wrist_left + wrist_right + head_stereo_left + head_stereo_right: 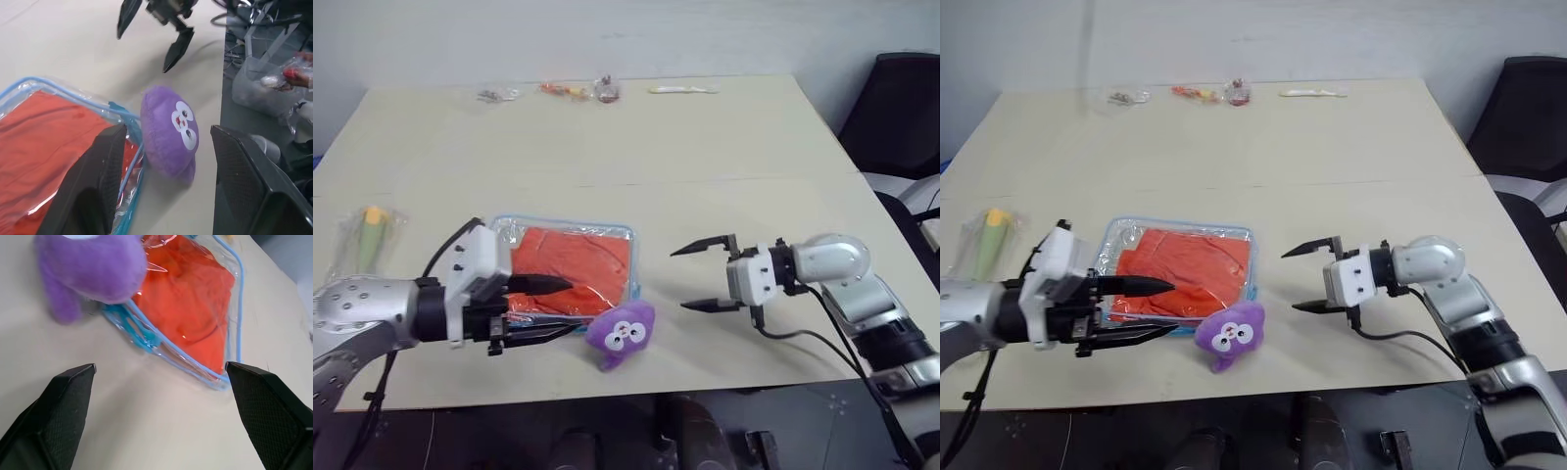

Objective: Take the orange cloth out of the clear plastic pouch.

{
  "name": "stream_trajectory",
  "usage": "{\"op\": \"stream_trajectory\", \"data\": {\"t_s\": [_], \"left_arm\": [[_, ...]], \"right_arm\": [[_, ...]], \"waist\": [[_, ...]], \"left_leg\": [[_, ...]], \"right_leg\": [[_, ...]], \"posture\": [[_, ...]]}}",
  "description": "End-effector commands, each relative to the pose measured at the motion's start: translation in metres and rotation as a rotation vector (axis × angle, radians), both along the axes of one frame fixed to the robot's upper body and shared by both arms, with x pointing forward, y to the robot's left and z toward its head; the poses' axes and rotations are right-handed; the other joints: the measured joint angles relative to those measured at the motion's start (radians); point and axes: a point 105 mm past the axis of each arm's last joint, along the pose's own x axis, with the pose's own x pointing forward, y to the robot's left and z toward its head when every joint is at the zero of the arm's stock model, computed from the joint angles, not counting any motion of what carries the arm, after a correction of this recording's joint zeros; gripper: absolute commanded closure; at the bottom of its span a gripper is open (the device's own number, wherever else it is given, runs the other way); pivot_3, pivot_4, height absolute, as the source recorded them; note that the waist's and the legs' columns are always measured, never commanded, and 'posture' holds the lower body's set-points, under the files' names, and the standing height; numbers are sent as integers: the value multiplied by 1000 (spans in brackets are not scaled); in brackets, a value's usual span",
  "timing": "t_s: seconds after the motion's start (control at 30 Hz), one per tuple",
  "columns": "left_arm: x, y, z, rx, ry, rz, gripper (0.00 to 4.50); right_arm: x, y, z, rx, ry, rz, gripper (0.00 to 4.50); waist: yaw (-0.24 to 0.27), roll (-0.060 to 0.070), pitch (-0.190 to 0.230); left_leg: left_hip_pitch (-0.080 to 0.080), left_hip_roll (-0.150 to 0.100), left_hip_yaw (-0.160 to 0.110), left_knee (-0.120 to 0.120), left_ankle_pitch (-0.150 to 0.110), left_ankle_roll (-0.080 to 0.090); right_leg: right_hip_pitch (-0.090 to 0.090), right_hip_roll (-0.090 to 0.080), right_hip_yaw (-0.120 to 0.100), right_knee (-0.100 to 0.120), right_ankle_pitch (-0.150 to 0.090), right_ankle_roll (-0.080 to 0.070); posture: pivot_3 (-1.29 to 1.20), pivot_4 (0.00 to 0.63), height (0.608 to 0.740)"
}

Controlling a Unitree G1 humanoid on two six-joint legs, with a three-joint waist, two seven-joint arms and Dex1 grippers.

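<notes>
the left arm is being held in low from the left side, its forearm lying nearly level and its wrist turned toward the middle. the left gripper (548, 308) is being kept partly open, one black finger set above the other, both pointing to the right. the right arm is being bent in from the right side, its wrist angled toward the left. the right gripper (697, 276) is being held wide open, its two fingers spread well apart and pointing left.

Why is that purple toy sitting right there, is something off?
Slightly. The purple plush toy leans against the clear plastic pouch at its near corner, crowding the left gripper. The orange cloth lies inside, undamaged.
</notes>
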Motion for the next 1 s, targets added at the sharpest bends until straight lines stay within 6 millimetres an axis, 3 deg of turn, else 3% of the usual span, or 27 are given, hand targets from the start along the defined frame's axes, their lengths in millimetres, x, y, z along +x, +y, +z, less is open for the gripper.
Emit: {"op": "stream_trajectory", "data": {"t_s": [0.03, 0.2, 0.33, 0.5, 0.77, 1.0], "left_arm": [[5, -12, -14, 39, 26, -18, 1594], [23, -18, -41, 133, 64, 19, 1594], [34, -26, -43, 105, 75, 18, 1594], [30, -35, -46, 81, 107, -35, 1594], [10, -43, -40, 44, 173, -145, 1594], [18, -43, -53, 72, 179, -104, 1594]], "right_arm": [[7, 1, 11, 0, -53, 18, 89], [12, -1, 15, -8, -84, 30, 89], [7, -2, 16, -5, -82, 42, 89], [-6, -2, 17, 1, -72, 63, 89], [-9, -3, 16, 8, -67, 36, 89], [-11, 1, 18, 26, -67, 35, 89]], "waist": [[2, 0, 0], [3, 0, 0], [1, 0, 0], [5, 0, 0], [5, 0, 0], [8, 0, 0]], "left_leg": [[0, 0, -1, 0, 0, 0], [-1, 0, -1, 0, 0, 0], [-1, 0, 0, 0, 0, 0], [-1, 0, -1, 1, 0, 0], [-1, 0, -1, 2, 0, 0], [-1, 0, -1, 2, 0, 0]], "right_leg": [[0, 0, 0, 0, 0, 0], [0, 0, -1, -1, 0, 0], [0, 0, -2, 0, 0, 0], [0, -1, -3, 0, 0, 0], [0, -1, -1, 1, 0, 0], [0, -1, -1, 0, 0, 0]], "posture": [[0, 150, 740], [0, 150, 740], [0, 150, 740], [0, 150, 740], [0, 150, 740], [0, 150, 740]]}}
